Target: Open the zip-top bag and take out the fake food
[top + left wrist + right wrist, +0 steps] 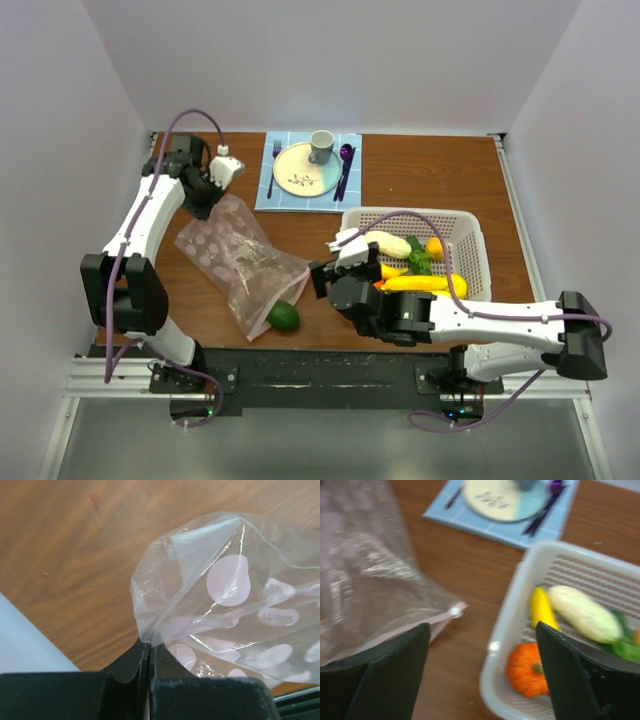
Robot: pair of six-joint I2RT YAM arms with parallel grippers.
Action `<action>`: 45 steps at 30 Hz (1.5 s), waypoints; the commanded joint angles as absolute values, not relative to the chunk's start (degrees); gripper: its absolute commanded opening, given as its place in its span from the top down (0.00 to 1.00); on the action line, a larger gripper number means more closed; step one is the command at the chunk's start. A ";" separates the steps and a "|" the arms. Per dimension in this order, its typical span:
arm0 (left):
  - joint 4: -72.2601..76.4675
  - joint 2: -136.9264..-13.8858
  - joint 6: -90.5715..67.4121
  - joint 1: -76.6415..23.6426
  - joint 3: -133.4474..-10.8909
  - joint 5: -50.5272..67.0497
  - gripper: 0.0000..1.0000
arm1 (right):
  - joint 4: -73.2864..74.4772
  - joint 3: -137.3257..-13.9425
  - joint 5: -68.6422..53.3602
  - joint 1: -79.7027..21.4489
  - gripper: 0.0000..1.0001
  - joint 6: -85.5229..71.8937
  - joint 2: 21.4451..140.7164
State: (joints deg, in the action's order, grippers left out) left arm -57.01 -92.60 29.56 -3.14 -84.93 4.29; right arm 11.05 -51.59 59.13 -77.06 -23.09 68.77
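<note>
Wooden table (430, 170), blue placemat (290, 203), plate (305, 172), grey cup (321, 146), cutlery (345, 166), white basket (476, 250)

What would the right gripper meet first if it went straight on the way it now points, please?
Probably the place setting on the blue placemat, beyond the gap between the zip-top bag and the basket; depth is unclear.

Thin clear plastic, crinkled, glossy at the folds, printed with pale matt dots: zip-top bag (240, 262). Smooth glossy moulded plastic: fake food (430, 283). Warm brown wood grain, smooth, low sheen: table (430, 185). White perforated plastic, satin finish: basket (478, 250). Matt black plastic, faintly grainy: left gripper (149, 652)
</note>
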 commanded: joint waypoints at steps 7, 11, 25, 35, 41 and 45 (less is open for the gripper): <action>-42.54 -96.77 29.00 -3.08 -73.04 -3.51 1.00 | -2.29 -52.19 14.68 -77.87 0.01 -10.81 85.33; -42.01 -96.59 29.09 -3.08 -72.69 -3.95 1.00 | -1.06 -53.00 13.71 -77.87 0.01 -11.86 88.24; -39.20 -97.12 29.36 -3.08 -69.70 -4.13 1.00 | -1.30 -52.82 18.81 -77.96 0.01 -14.94 95.09; -36.48 -97.47 29.62 -2.20 -67.24 -4.39 1.00 | -4.13 -52.91 19.07 -77.87 0.34 -14.50 96.42; -36.29 -99.75 28.66 0.00 -71.09 -2.99 1.00 | -4.58 -50.36 27.13 -77.61 0.86 -12.13 85.88; -38.31 -99.58 25.59 0.00 -75.84 0.95 1.00 | -0.98 -50.19 33.74 -73.24 0.94 -11.51 79.47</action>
